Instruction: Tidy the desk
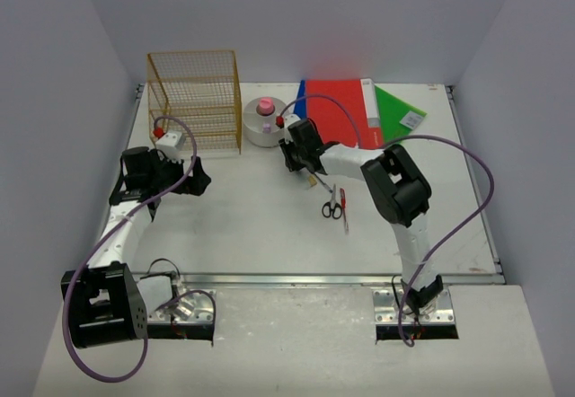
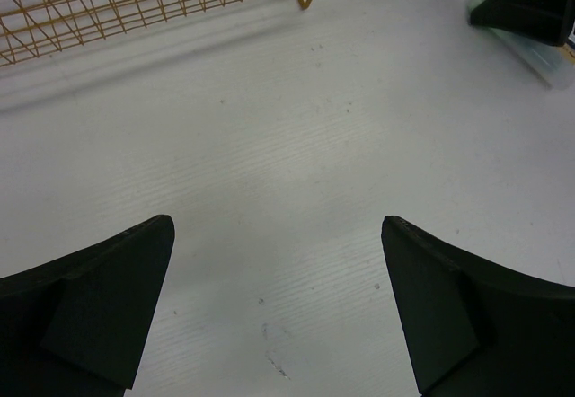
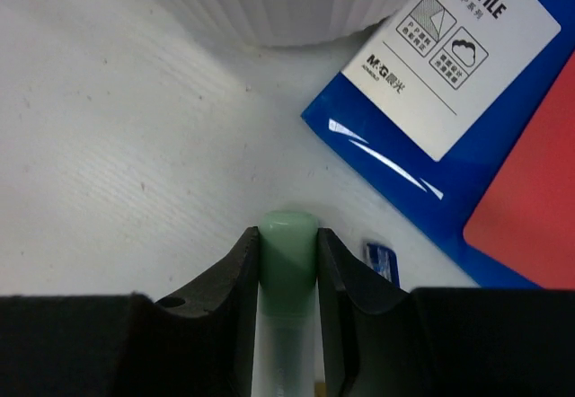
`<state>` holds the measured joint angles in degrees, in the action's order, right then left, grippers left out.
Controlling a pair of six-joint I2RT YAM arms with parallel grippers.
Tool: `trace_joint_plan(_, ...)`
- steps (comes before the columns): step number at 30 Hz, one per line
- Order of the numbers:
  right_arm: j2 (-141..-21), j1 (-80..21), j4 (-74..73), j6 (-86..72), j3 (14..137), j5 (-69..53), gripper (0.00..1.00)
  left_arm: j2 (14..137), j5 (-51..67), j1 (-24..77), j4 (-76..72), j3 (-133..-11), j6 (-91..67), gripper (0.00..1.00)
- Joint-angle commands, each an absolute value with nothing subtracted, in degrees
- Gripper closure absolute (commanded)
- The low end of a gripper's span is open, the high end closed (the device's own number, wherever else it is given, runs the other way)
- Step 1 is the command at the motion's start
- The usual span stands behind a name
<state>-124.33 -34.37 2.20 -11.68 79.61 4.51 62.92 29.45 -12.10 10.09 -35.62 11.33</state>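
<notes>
Right wrist: right jaws clamp green-capped pen [image 3: 287,253] over desk [image 3: 108,145]; left jaws spread.

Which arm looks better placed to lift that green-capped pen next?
Right. The right end effector has both fingers snug against the green-capped pen, near the blue clip file. The left end effector hangs open over bare desk beside the gold wire rack, well away from it.
</notes>
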Motion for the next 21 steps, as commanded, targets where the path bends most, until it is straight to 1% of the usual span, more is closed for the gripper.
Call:
trace_joint_plan(1, -117.6, -34.6, -7.5, -7.5, 80.3, 3.8, 0.81, 62.4, 30.4, -12.7, 8.9, -36.3, 11.6, 0.0)
trace_joint_plan(4, -114.8, -35.1, -11.8, -2.1, 78.3, 0.9, 0.84, 61.7, 30.3, -12.7, 9.1, -36.4, 11.6, 0.0)
trace_joint_plan(8, -112.5, -36.3, -19.2, 4.9, 75.8, -2.4, 0.84, 61.6, 30.5, -12.7, 9.0, -36.4, 11.7, 0.0)
trace_joint_plan(12, -111.2, -38.2, -21.4, 7.3, 74.2, -4.9, 0.85, 61.8, 30.9, -12.6, 8.7, -36.4, 11.5, 0.0)
trace_joint_plan(17, -113.5, -42.3, -21.7, 8.2, 76.3, -6.2, 0.87, 61.9, 30.7, -12.7, 8.7, -36.4, 11.5, 0.0)
trace_joint_plan(21, -116.1, -45.9, -23.7, 13.1, 77.7, -6.8, 0.86, 61.4, 30.5, -13.0, 8.7, -36.3, 11.6, 0.0)
